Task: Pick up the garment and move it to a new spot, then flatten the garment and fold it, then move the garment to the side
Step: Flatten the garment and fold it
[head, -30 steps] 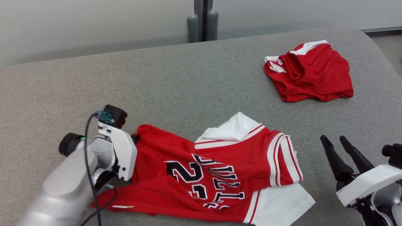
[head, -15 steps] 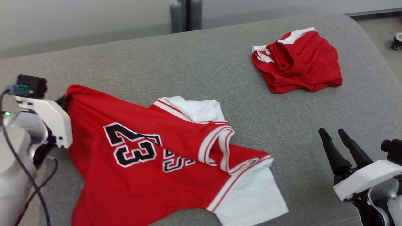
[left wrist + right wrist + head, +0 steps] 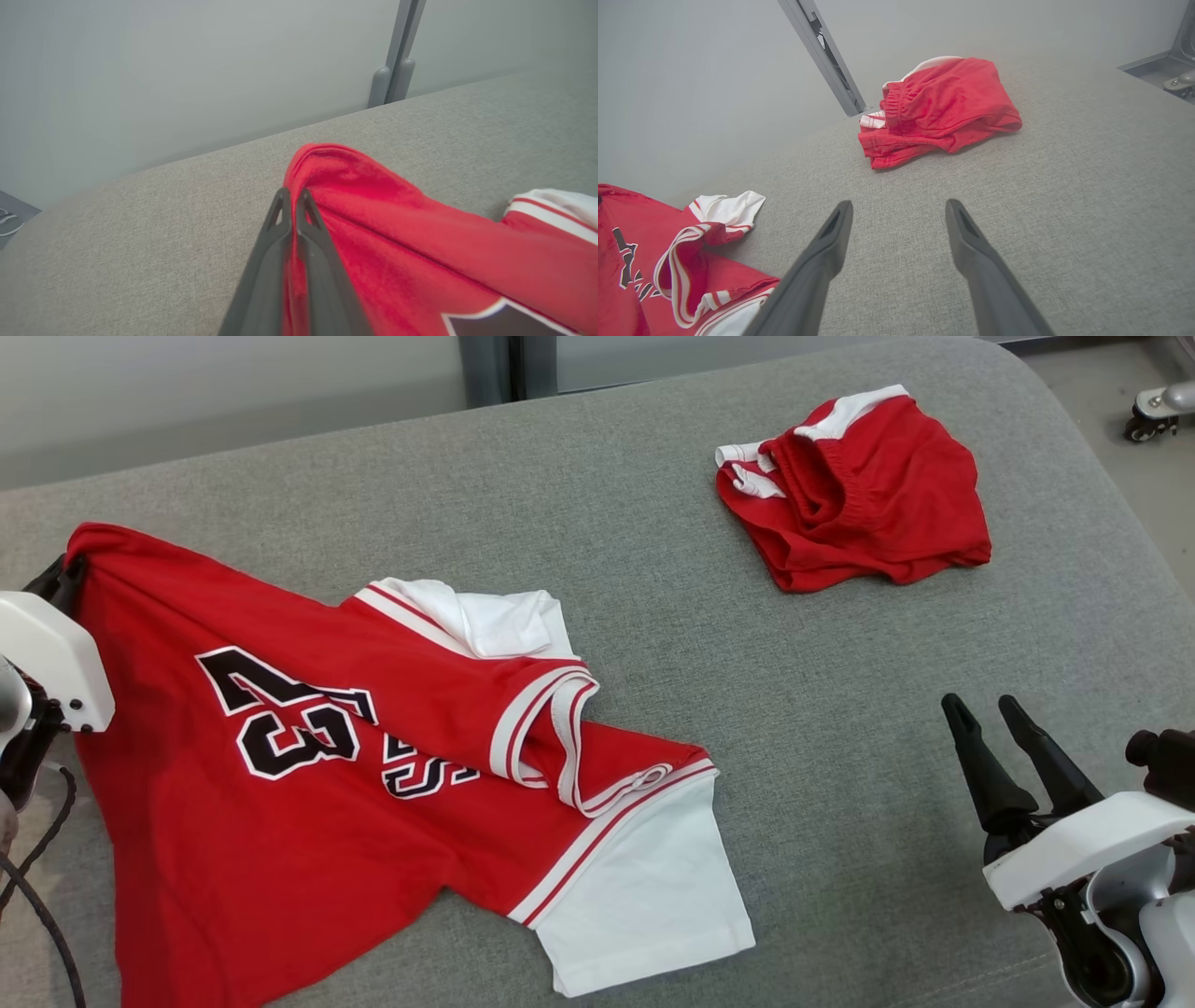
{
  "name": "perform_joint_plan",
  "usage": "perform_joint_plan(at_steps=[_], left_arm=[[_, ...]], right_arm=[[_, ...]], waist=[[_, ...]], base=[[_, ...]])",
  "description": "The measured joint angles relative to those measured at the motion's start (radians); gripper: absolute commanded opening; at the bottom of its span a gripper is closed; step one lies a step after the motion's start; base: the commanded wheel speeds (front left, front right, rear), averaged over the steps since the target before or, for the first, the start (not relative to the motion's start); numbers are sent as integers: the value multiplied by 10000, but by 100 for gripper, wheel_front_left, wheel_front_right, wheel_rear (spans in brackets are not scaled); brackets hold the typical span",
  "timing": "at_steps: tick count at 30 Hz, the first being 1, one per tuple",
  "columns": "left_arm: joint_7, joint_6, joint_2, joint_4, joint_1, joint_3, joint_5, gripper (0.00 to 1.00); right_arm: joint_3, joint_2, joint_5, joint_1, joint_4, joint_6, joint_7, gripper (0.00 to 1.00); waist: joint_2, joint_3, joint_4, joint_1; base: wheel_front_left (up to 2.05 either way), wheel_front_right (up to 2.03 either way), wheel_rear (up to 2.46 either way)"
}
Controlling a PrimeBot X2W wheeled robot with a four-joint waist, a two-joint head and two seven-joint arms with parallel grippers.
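one red jersey [image 3: 233, 840] lies on the grey desk [image 3: 607, 523], its corner pinched by the left claw [image 3: 293, 192]. the right claw [image 3: 899, 205] hovers spread.

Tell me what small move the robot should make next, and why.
Probably open the left gripper and let go of the jersey: the left gripper is shut on one red corner, and the jersey lies wrinkled.

The left gripper [image 3: 293, 192] is pinched tight on an edge of the garment [image 3: 373, 196], pale wrist [image 3: 47, 658] just behind it. The right gripper [image 3: 899, 205] hovers unladen, its two dark fingers [image 3: 822, 261] spread wide, white wrist [image 3: 1074, 849] behind them.
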Motion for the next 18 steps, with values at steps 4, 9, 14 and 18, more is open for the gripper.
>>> perform_joint_plan(at_steps=[4, 9, 14, 18], left_arm=[[-52, -17, -10, 73, -33, -163, -6, 77], [-50, -29, -88, -92, -32, -522, -201, 100], [-192, -29, 148, -481, 26, -959, -270, 100], [-619, -29, 291, -980, 166, -1110, -374, 100]], right_arm=[[8, -36, -2, -32, 100, 0, -59, 100], [119, -67, -4, -51, 207, 0, -84, 100], [146, -104, -29, -39, 282, 0, -88, 100], [194, -105, -182, -9, 334, 0, -86, 100]], waist=[[0, -27, 67, 0], [0, -159, 355, 0], [0, -443, 730, 0], [0, -724, 1068, 0]], base=[[0, 0, 0], [0, 0, 0], [0, 0, 0], [0, 0, 0]])
